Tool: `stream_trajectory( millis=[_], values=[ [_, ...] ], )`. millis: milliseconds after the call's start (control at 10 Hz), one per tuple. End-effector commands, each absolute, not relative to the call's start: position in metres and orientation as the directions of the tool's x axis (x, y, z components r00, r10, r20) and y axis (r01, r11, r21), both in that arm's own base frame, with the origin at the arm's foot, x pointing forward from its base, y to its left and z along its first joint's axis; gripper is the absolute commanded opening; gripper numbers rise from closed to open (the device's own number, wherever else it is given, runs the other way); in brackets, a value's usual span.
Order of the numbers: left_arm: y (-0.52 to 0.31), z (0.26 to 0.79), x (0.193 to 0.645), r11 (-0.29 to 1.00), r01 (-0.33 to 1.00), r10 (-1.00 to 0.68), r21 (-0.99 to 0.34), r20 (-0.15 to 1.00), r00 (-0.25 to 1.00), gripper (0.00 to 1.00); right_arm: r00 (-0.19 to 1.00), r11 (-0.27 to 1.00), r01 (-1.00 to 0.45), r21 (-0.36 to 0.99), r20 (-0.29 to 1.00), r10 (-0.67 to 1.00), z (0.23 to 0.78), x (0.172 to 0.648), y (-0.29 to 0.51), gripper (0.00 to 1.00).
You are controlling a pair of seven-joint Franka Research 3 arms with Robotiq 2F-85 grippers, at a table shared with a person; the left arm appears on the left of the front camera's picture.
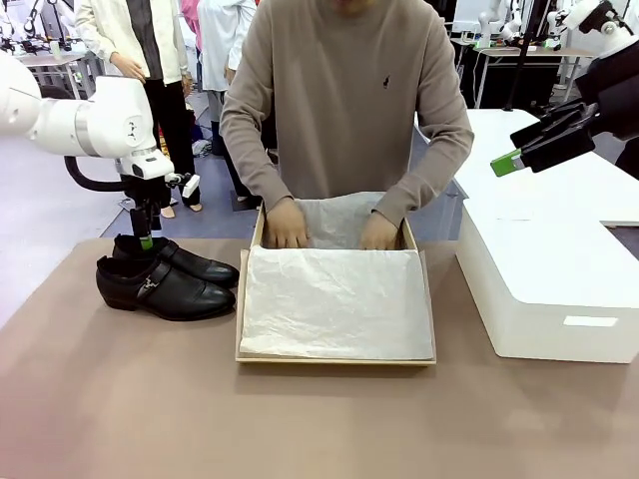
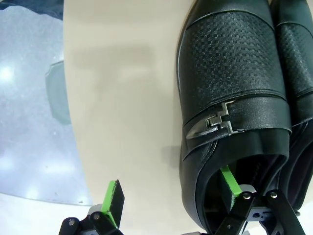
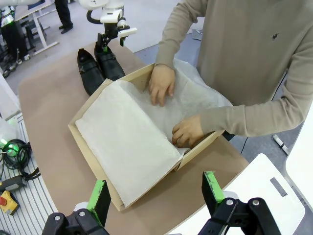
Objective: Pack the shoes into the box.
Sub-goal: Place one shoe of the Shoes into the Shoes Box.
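Observation:
The shoes [image 1: 165, 279] are a glossy black pair lying side by side on the table at the left, toes towards the box [image 1: 334, 354]. My left gripper [image 1: 147, 239] hangs open over the far shoe's heel. In the left wrist view one green-padded finger [image 2: 230, 183] is inside that shoe [image 2: 234, 88] and the other finger [image 2: 113, 203] is outside its wall. The brown box is lined with white tissue paper [image 1: 334, 304], and a person's hands [image 1: 287, 225] press on the paper at its far end. My right gripper [image 1: 519, 150] is open and empty, raised at the right; it [image 3: 155, 193] looks down on the box [image 3: 80, 132].
A big white block [image 1: 549, 289] stands right of the box. The far table edge runs close behind the shoes, with floor [image 2: 29, 122] beyond it. Bare brown tabletop [image 1: 300, 419] lies in front of the box. People stand farther back.

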State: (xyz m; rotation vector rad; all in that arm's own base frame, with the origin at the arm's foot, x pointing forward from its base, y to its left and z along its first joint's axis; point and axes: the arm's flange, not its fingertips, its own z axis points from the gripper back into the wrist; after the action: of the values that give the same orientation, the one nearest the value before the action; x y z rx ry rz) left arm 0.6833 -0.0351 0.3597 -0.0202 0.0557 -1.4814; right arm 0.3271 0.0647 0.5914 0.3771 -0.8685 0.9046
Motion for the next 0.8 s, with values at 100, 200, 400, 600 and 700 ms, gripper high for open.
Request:
stream_trajectory(
  millis=[100,200,400,600,700],
  values=[
    [-0.0346,0.3551,0.6890,0.078,0.993,-0.997,-0.092,-0.034,0.075,1.00,0.314,0.578,-0.814,-0.054,0.797,0.516,0.5909,0.3275,0.0651,1.00],
    [-0.0351,0.3545,0.6886,0.075,0.992,-0.997,-0.106,-0.039,0.072,1.00,0.314,0.578,-0.814,-0.054,0.797,0.516,0.5909,0.3275,0.0651,1.00],
    [-0.0368,0.3535,0.6890,0.070,0.991,-0.997,-0.111,-0.045,0.065,1.00,0.314,0.578,-0.814,-0.054,0.797,0.516,0.5909,0.3275,0.0651,1.00],
    [-0.0375,0.3519,0.6890,0.059,0.991,-0.998,-0.120,-0.043,0.054,0.81,0.314,0.578,-0.814,-0.054,0.797,0.516,0.5909,0.3275,0.0651,1.00],
    [-0.0373,0.3520,0.6888,0.062,0.991,-0.998,-0.120,-0.039,0.057,0.61,0.314,0.578,-0.814,-0.054,0.797,0.516,0.5909,0.3275,0.0651,1.00]
  ],
)
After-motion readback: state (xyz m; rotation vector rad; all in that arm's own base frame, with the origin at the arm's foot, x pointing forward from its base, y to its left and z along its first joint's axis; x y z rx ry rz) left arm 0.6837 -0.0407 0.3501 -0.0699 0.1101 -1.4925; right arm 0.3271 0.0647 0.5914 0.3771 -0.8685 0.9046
